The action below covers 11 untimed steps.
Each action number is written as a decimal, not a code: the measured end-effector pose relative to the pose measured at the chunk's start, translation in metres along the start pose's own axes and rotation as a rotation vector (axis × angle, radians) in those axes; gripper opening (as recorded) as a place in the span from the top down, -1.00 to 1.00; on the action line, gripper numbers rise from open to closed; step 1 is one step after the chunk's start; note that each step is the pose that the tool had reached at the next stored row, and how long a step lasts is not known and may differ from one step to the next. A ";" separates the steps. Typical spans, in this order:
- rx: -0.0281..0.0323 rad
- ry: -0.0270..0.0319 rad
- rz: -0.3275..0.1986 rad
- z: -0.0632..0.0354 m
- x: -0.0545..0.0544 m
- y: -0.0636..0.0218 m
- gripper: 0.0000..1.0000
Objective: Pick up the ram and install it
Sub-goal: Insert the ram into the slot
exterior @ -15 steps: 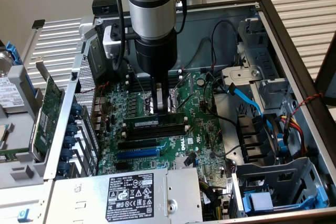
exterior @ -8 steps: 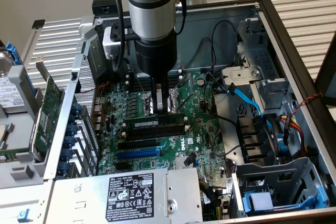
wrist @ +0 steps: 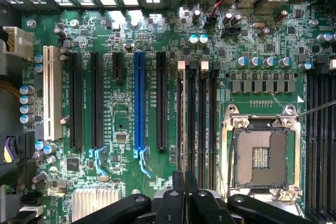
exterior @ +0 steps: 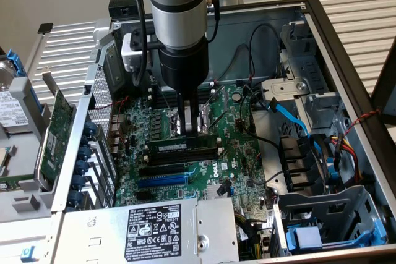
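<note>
ram: the ram stands on edge at the memory slots, mid motherboard, label side to the exterior camera. Black expansion slots lie just beside it at 6 o'clock in that view.
claw: the claw sits straight down on the ram's top edge, slightly toward its 3 o'clock end. It's narrow, closed on the stick. In the wrist view the claw has its fingers nearly together over the memory slots.
step: looks like the install half. The stick is off the desk and at the slot. Can't tell if it's fully seated or just resting in the slot mouth.
needs: my read is stick square and in line with the slot, notch matched, end clips open, and a straight, even push. With the grip slightly off-centre, the 9 o'clock end could ride high.
neighbours: the CPU socket is bare, just beside the memory slots, at 12 o'clock of the ram in the exterior view. The blue slot is at 6–7 o'clock, with the power supply further out at 6.
in the way: black cables and a blue cable hang at 2–3 o'clock, apart from the claw. The expansion card is at 9 o'clock, outside the case, well apart. Nothing visibly touches the arm.
risk: the open socket is close to the claw, and a skewed push could slip that way.
</note>
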State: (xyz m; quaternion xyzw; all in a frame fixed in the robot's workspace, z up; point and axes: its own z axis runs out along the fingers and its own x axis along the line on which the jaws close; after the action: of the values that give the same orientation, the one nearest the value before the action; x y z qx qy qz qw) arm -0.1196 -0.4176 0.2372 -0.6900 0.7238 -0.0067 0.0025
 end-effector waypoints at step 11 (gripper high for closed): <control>0.0005 0.0008 0.000 0.0039 -0.001 0.0005 0.75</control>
State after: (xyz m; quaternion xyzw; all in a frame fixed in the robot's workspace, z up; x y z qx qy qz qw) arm -0.1200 -0.4161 0.2333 -0.6899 0.7239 -0.0071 0.0024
